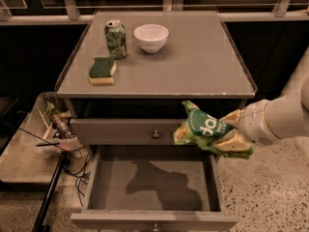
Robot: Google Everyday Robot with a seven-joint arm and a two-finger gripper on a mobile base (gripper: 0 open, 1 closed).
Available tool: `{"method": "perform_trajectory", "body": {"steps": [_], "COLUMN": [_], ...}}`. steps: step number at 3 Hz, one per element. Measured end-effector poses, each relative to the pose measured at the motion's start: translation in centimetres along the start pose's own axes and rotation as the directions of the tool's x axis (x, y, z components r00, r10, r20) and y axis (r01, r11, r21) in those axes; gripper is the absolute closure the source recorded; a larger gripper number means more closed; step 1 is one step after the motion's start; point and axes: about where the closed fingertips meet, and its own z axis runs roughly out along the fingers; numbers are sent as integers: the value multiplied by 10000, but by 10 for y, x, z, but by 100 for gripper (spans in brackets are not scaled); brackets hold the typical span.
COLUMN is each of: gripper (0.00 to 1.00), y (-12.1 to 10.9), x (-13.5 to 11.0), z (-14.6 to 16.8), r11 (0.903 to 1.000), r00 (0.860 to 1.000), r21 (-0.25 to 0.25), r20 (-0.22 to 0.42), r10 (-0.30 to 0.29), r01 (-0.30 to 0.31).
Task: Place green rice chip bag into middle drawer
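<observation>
Hand (pixel 231 129) closed around the right end of the green rice chip bag (pixel 202 126), one tan finger above, one below. Bag held in the air, in front of the upper drawer front (pixel 120 131), over the right back corner of the open middle drawer (pixel 120 187), not touching its floor. On the bench (pixel 203 66): green drink can (pixel 116 38), white bowl (pixel 151 36), sponge (pixel 102 70).
</observation>
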Motion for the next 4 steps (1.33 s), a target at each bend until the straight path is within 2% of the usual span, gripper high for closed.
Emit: {"method": "perform_trajectory", "body": {"steps": [1,2,3,4], "gripper": [100,100,100,100], "y": [0,13,42,66], "x": [0,9,22,35], "z": [0,30,86,131], "r11": [10000,9977,9846,9724], "r00": [10000,9997,9989,9982], "r21": [-9,-636,-1688,-2256], "r20": [-1,-58,-117,-88], "r10": [3,234,448,597], "r01": [-3,-237,-461,-601]}}
